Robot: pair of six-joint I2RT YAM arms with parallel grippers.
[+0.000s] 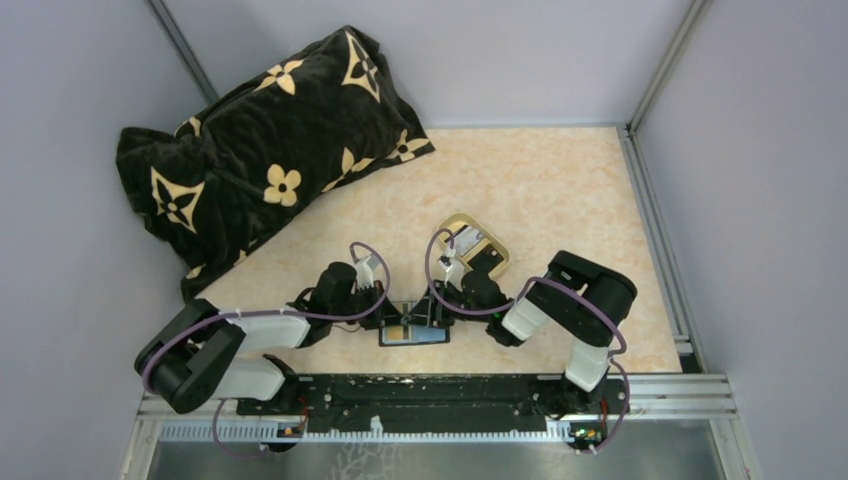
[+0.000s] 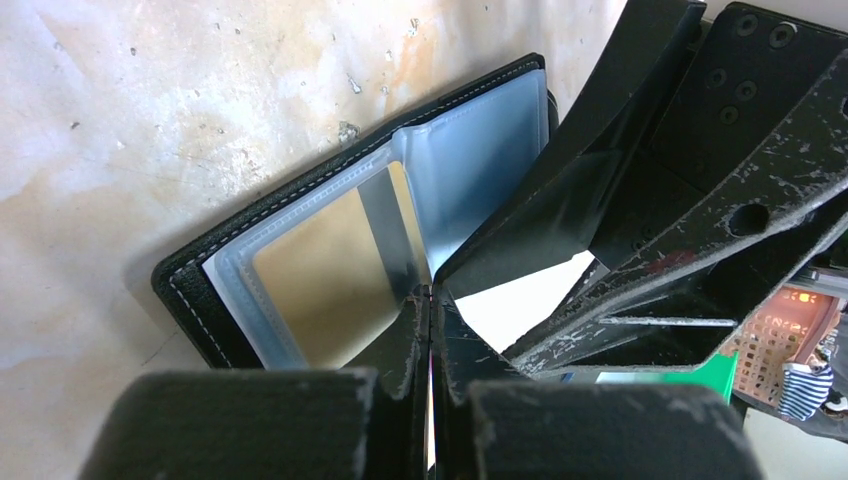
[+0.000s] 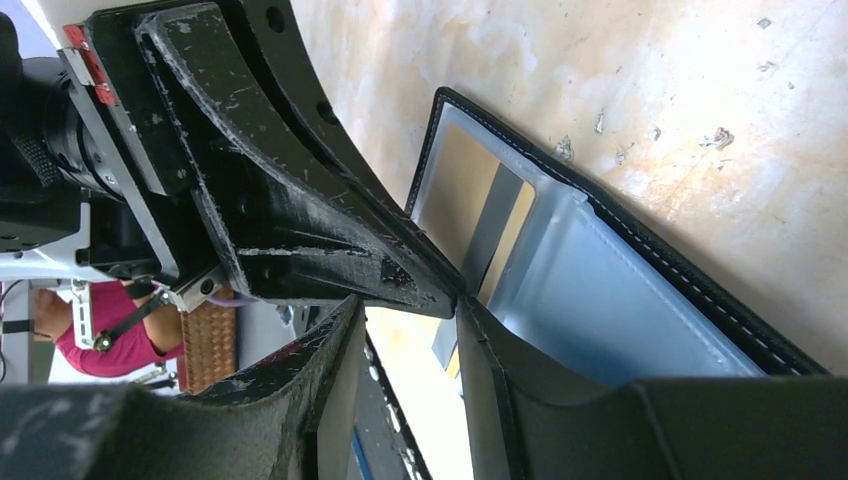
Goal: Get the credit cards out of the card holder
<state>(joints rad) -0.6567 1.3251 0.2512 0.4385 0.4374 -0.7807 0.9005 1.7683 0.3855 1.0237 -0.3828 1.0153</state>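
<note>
Jaws of both arms meet tip to tip over the opened card holder (image 1: 413,334).

Folded low, the left arm (image 1: 250,332) and the right arm (image 1: 560,305) turn their wrists inward to face each other. Tips of the left jaws are pressed together; whether they nip a clear sleeve cannot be told. By contrast the right jaws stand apart, with a pale patch showing between them. Directly under the jaw tips the card holder lies spread on the worktop (image 1: 560,190), its long axis running from one arm to the other. An orange-yellow credit card (image 2: 320,270) sits in the sleeve on the left jaws' side, the grey-blue panel (image 2: 480,160) on the right jaws' side.
</note>
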